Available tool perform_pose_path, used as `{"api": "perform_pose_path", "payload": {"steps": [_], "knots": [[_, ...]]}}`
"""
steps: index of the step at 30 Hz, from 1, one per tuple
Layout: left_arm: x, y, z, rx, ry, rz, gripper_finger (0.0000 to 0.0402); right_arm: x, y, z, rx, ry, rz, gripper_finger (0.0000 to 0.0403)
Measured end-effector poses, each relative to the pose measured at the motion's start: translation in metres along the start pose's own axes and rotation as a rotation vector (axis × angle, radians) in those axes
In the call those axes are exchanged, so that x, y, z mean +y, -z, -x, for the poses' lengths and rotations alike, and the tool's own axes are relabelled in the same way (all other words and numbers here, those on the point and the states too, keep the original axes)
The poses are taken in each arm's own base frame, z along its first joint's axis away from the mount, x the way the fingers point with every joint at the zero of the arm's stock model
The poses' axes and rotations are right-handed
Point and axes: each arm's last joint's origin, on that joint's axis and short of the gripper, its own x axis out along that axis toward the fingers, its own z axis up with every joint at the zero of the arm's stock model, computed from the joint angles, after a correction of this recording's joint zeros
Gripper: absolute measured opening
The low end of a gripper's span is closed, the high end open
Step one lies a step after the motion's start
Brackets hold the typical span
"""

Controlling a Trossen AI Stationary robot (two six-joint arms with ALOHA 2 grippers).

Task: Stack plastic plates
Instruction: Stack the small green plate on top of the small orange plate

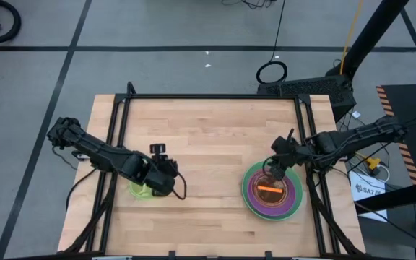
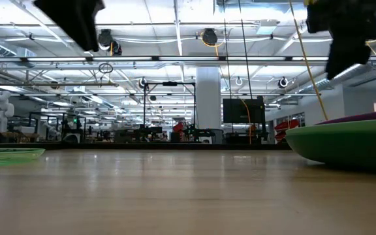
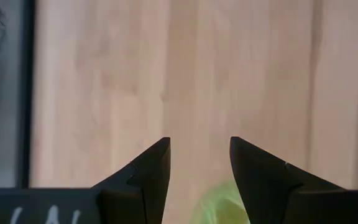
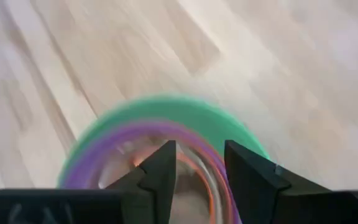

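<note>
We see a pale wooden counter [image 1: 208, 144] with a black frame, standing on a grey floor with dark lines; the low view looks past it into a large hall with ceiling lamps. On the counter's right side sits the stack of plates [image 1: 272, 191]: a mint green plate [image 4: 185, 109] under a purple plate [image 4: 135, 134], with orange and pinkish ones nested in the middle. The right claw [image 1: 274, 170] hangs over the stack's far edge, its fingers narrowly apart and holding nothing. Well apart, on the left side, a lime plate [image 1: 139, 190] lies flat, mostly hidden beneath the left claw [image 1: 166, 180]. That claw's fingers [image 3: 151, 171] are spread moderately, empty, above the lime plate's rim.
</note>
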Motion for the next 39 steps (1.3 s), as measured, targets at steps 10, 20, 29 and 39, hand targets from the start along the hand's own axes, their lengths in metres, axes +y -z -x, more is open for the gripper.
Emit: {"api": "perform_pose_path", "payload": {"steps": [10, 20, 29, 39], "knots": [[-0.017, 0.046, -0.044, 0.291, 0.122, 0.128, 0.0173, 0.030, -0.006, -0.005, -0.227, -0.067, 0.177, 0.0119], [-0.039, 0.071, -0.082, 0.305, 0.286, 0.303, 0.0173, 0.042, -0.009, -0.013, -0.260, -0.090, 0.289, 0.0118], [-0.062, 0.078, -0.072, 0.237, 0.255, 0.268, 0.0186, 0.042, -0.011, -0.013, -0.300, -0.058, 0.296, 0.0118], [-0.072, 0.089, -0.066, 0.213, 0.164, 0.336, 0.0243, 0.043, -0.011, -0.012, -0.309, -0.060, 0.325, 0.0118]]}}
